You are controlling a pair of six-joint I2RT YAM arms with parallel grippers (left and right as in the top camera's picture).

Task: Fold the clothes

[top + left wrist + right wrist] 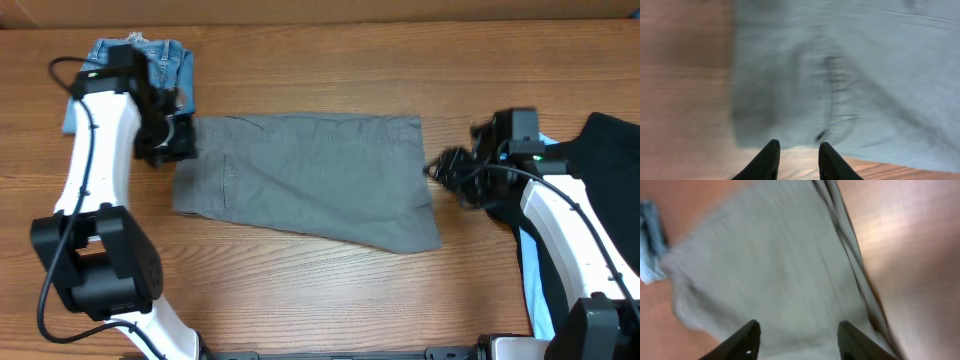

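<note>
**Both end effectors loose at either end of the grey-green shorts**

Here's the overhead picture: the grey-green shorts [310,175] lie flat across the middle of the wooden desk [320,70], their long side running from 9 o'clock to 3 o'clock. The lower edge slants down toward the 4 o'clock corner.

At the 9 o'clock end sits the left end effector [180,135], right against the edge of the cloth. From the left wrist camera its two black fingers [765,160] stand a narrow gap apart. Nothing is pinched between them, and the blurred shorts [865,75] spread out ahead with bare desk [685,75] off at 9 o'clock.

Over at the 3 o'clock end, the right end effector [440,168] hangs just beside the shorts' edge. The right wrist view shows its fingers [742,340] spread wide and gripping nothing, with the grey-green fabric [770,270] filling the space beyond them.

Around the edges: a small blue denim pair [160,65] lies at 10 o'clock behind the left arm. A black garment [610,150] sits at the far 3 o'clock edge, and a strip of light blue garment [535,290] peeks out at 4 o'clock under the right arm.
</note>
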